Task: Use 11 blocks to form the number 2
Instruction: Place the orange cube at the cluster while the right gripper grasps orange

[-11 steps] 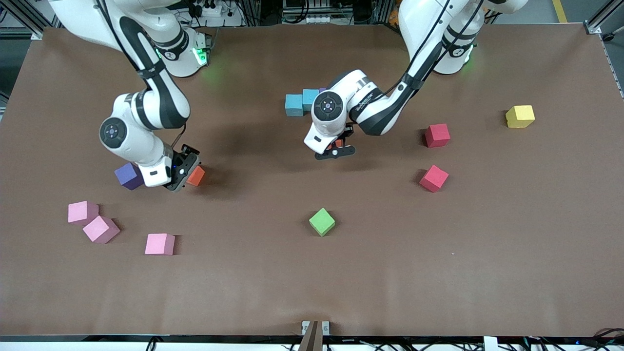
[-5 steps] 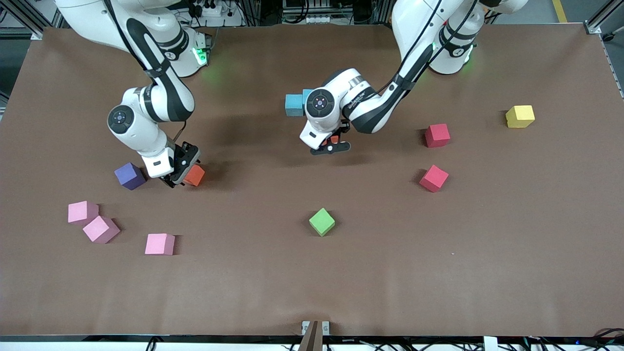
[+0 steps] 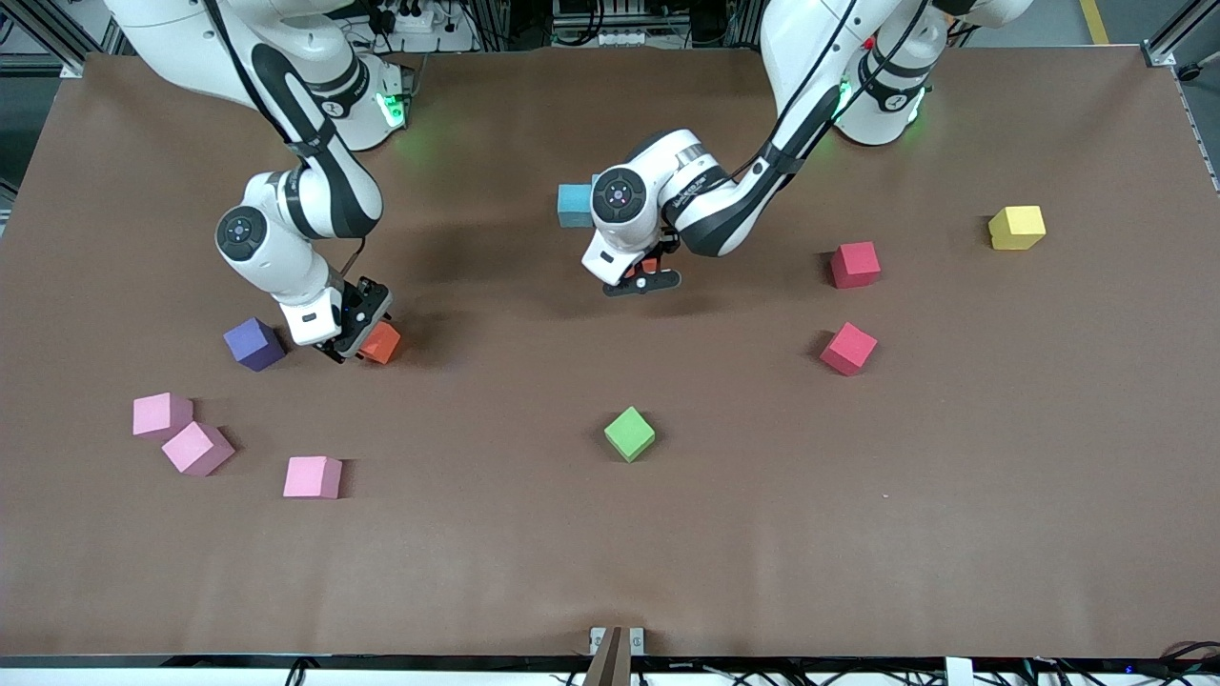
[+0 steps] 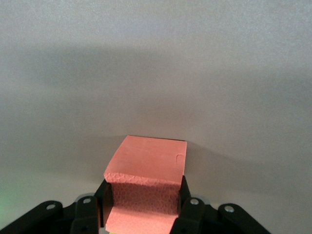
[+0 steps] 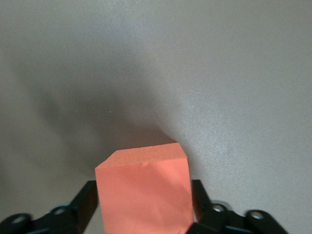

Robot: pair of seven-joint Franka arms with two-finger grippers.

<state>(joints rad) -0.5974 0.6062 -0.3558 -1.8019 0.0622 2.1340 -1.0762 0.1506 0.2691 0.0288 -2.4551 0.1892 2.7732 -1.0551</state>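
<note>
Orange block [image 4: 146, 185] level, squeezed in left claw [image 4: 142, 204].

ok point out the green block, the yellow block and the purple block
green block [image 3: 629, 433], front view, middle of its top face
yellow block [image 3: 1017, 226], front view, middle of its top face
purple block [image 3: 254, 342], front view, middle of its top face

3 blocks [image 3: 198, 448] clustered toward right arm's end — lone block [image 3: 629, 433] mid-table, nearer front camera.
</note>
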